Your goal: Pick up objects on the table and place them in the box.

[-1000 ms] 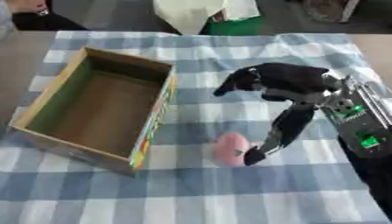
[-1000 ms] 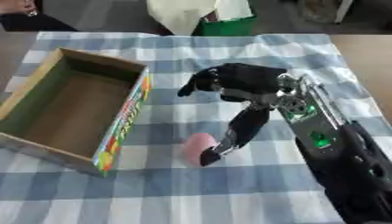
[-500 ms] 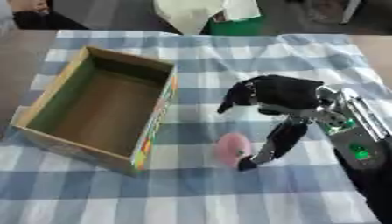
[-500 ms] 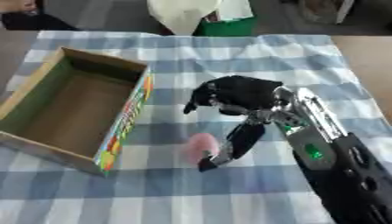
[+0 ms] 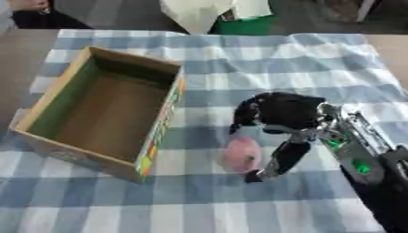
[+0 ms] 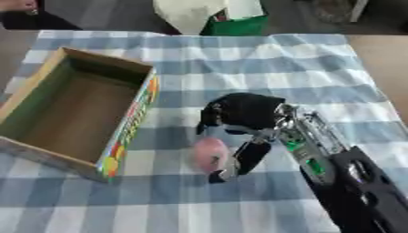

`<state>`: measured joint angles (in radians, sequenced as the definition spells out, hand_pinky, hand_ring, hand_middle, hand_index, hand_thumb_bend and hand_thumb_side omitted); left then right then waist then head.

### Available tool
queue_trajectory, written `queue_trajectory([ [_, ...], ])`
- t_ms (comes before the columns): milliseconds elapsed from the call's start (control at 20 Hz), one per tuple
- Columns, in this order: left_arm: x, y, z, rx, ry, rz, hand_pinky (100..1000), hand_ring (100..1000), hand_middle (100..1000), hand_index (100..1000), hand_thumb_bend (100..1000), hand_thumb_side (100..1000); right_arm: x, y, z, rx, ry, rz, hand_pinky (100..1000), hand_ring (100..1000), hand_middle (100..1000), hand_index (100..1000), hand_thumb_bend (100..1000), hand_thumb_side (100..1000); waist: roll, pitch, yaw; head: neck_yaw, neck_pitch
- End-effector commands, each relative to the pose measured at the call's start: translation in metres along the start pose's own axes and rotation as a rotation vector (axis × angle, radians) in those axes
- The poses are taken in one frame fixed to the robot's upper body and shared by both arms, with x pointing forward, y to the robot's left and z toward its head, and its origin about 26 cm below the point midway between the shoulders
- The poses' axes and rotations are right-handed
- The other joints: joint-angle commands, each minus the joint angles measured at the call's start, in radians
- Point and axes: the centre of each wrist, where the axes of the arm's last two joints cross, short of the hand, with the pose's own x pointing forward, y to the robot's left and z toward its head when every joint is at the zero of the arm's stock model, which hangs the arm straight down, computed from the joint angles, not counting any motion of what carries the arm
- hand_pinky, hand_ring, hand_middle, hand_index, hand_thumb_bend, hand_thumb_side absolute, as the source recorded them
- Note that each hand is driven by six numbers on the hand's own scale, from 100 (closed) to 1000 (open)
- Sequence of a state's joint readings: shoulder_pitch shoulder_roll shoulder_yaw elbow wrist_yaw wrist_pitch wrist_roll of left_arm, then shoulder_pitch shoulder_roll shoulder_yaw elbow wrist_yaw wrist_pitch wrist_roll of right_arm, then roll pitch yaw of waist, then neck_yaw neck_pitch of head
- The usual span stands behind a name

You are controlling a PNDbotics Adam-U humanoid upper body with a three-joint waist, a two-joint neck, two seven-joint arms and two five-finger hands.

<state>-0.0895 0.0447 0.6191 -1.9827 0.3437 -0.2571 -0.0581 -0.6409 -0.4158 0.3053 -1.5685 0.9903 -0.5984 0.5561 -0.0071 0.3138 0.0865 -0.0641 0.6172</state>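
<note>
Lay just left of the right hand [image 5: 280, 114], between curled fingers and down-stretched thumb not yet closed on it: pink round object [image 5: 241, 154].

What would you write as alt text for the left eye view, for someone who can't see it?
A black robot right hand reaches down around a small pink object on a blue-and-white checked tablecloth, thumb on its right side, fingers curled above it. An empty cardboard box stands open to its left.
</note>
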Motion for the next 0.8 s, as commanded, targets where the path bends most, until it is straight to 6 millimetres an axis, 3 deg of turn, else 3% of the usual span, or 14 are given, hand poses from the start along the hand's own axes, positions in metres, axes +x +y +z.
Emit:
queue_trajectory([
  [50,0.0068,0.0002,-0.0065,-0.018,-0.031,-0.008,520,378,583,790,175,552,-0.0038,0.0018,0.0002,0.070,-0.024,0.062,732,802,657,776,552,683,0.005,-0.013,0.001,-0.002,-0.011],
  [350,0.0066,-0.0001,-0.0062,-0.019,-0.029,-0.007,521,377,584,790,175,551,-0.0057,0.0075,-0.0020,0.062,-0.024,0.071,719,786,633,753,400,696,0.005,-0.010,0.000,-0.002,-0.012],
  [600,0.0065,0.0002,-0.0059,-0.018,-0.028,-0.008,521,377,584,789,175,551,-0.0060,0.0072,-0.0031,0.039,-0.030,0.066,708,766,602,717,164,760,0.005,-0.009,0.001,-0.002,-0.012],
  [800,0.0065,0.0003,-0.0058,-0.018,-0.028,-0.009,521,377,584,788,175,551,-0.0057,0.0033,-0.0029,0.015,-0.034,0.067,706,763,596,712,100,799,0.004,-0.009,0.001,-0.001,-0.012],
])
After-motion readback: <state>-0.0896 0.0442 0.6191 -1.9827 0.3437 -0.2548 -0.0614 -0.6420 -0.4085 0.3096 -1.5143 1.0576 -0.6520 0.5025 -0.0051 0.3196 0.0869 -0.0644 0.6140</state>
